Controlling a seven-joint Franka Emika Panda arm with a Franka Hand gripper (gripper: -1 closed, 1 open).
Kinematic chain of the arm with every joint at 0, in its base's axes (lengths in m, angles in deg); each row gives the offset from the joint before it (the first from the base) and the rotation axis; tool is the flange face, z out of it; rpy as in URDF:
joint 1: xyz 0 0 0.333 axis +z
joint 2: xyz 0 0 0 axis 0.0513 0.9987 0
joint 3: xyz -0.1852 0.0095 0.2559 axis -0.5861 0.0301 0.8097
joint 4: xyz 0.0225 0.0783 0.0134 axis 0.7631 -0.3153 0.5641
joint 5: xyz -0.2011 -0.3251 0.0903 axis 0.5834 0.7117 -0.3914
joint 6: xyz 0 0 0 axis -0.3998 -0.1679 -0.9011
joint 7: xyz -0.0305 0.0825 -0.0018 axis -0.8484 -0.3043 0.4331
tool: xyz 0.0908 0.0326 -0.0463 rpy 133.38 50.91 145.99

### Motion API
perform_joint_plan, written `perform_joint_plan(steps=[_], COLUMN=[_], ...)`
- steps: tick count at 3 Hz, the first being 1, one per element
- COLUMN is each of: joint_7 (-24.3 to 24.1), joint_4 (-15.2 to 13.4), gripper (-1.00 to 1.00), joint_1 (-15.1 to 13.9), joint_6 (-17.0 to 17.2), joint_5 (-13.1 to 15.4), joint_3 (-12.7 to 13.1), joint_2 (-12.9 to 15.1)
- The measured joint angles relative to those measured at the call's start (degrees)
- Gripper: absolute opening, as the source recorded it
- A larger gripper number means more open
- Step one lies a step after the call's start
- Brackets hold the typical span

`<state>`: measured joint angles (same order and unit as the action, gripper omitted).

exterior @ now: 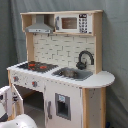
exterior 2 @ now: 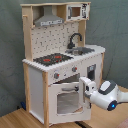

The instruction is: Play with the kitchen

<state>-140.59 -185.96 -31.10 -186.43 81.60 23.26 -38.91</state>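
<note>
- Second exterior view: the kitchen (exterior 2: 62,65) fills the frame from the top edge almost to the bottom, standing on a light wooden desk (exterior 2: 12,120) before a grey-green curtain.
- The black-red hob (exterior 2: 52,58) lies at centre, with the steel sink (exterior 2: 84,50) to its right and the black faucet (exterior 2: 75,39) arching above the sink.
- The tile-patterned back (exterior 2: 52,37) rises behind the hob, under the grey hood (exterior 2: 48,19) at upper centre; a small microwave (exterior 2: 76,11) sits in the upper right.
- The windowed oven door (exterior 2: 67,100) is at lower centre, and two knobs sit on the panel just above it.
- The white arm enters from the lower right, and its pincer (exterior 2: 86,89) sits right at the oven door's right edge, near the handle; I cannot tell whether it is released or clenched.
- First exterior view: the kitchen (exterior: 62,65) stands at centre against the same curtain, hob (exterior: 36,65) at centre left, sink (exterior: 74,73) and faucet (exterior: 85,59) at centre right.
- Here a white part of the arm (exterior: 11,102) shows at the lower left edge, beside the kitchen's open lower front; the pincer itself cannot be made out.
</note>
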Motion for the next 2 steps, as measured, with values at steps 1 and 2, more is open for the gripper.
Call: perform_joint_plan(steps=[1,2], joint_7=[2.04,4.97], joint_4=[1.54,3.18], gripper=[-1.0,-1.0], joint_1=[0.56,0.58], joint_6=[4.39,8.12], joint_5=[-2.63,-5.71], joint_3=[1.0,1.85], joint_2=[2.15,3.46])
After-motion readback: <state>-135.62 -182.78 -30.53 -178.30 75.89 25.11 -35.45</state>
